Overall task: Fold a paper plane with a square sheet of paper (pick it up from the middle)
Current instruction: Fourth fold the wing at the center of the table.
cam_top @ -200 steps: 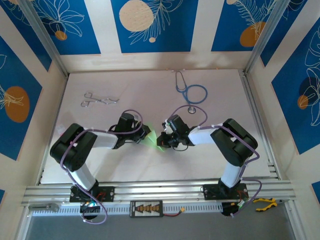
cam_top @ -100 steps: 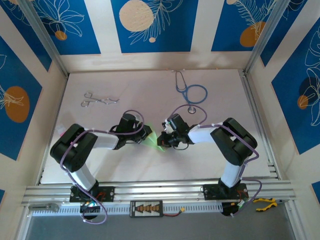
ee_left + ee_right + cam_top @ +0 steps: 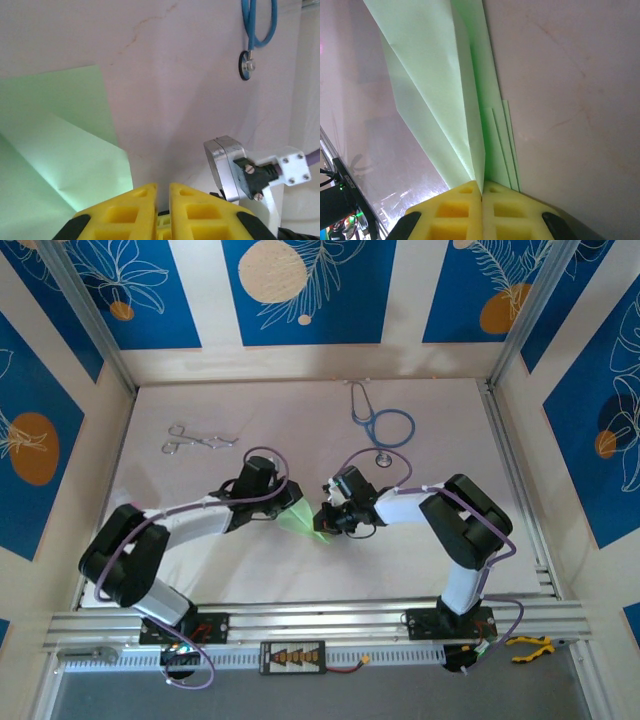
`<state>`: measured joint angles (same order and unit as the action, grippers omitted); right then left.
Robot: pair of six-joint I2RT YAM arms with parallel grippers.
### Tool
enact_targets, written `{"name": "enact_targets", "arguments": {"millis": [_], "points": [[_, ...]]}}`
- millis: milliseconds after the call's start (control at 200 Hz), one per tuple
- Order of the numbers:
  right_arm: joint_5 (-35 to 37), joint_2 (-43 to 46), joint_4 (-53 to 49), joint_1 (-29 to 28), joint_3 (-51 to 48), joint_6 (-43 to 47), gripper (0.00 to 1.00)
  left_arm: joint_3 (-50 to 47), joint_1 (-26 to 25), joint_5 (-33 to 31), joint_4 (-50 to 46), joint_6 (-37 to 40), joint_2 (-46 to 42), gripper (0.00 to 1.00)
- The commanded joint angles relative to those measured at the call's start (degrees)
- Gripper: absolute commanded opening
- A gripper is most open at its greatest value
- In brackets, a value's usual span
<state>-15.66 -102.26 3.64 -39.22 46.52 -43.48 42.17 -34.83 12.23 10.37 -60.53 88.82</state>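
The pale green paper (image 3: 300, 519) lies partly folded on the table between my two grippers. In the right wrist view it is a long layered wedge (image 3: 445, 90) with a raised crease running into the jaws. My right gripper (image 3: 481, 189) is shut on that crease at the paper's right end (image 3: 325, 518). My left gripper (image 3: 289, 503) hovers at the paper's upper left edge. In the left wrist view its yellow fingers (image 3: 162, 192) stand almost together over bare table with nothing between them, and the paper (image 3: 60, 145) lies to their left.
A blue stethoscope (image 3: 385, 425) lies at the back right, its chest piece (image 3: 246, 64) visible from the left wrist. Metal forceps (image 3: 200, 438) lie at the back left. The right arm's metal wrist part (image 3: 235, 167) is close to the left fingers.
The left arm has lifted its gripper, its shoulder dropping toward the near left. More of the green paper now shows between the grippers. The right gripper has barely moved.
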Motion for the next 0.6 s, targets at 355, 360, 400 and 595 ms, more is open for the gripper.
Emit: {"name": "enact_targets", "arguments": {"millis": [355,360,400,595], "points": [[-0.78,-1.54,-3.62,0.13,0.85,1.47,0.0,3.08,-0.91,5.1,3.31,0.69,8.77,0.13],[-0.78,-1.54,-3.63,0.12,0.85,1.47,0.0,3.09,-0.93,5.18,3.41,0.69,8.76,0.13],[-0.86,-1.54,-3.63,0.2,0.85,1.56,0.0,3.26,-0.96,5.78,4.07,0.78,9.02,0.13],[-0.92,-1.72,-3.71,0.2,1.03,1.65,0.0,3.42,-0.95,5.44,1.81,0.14,10.3,0.09]]}}
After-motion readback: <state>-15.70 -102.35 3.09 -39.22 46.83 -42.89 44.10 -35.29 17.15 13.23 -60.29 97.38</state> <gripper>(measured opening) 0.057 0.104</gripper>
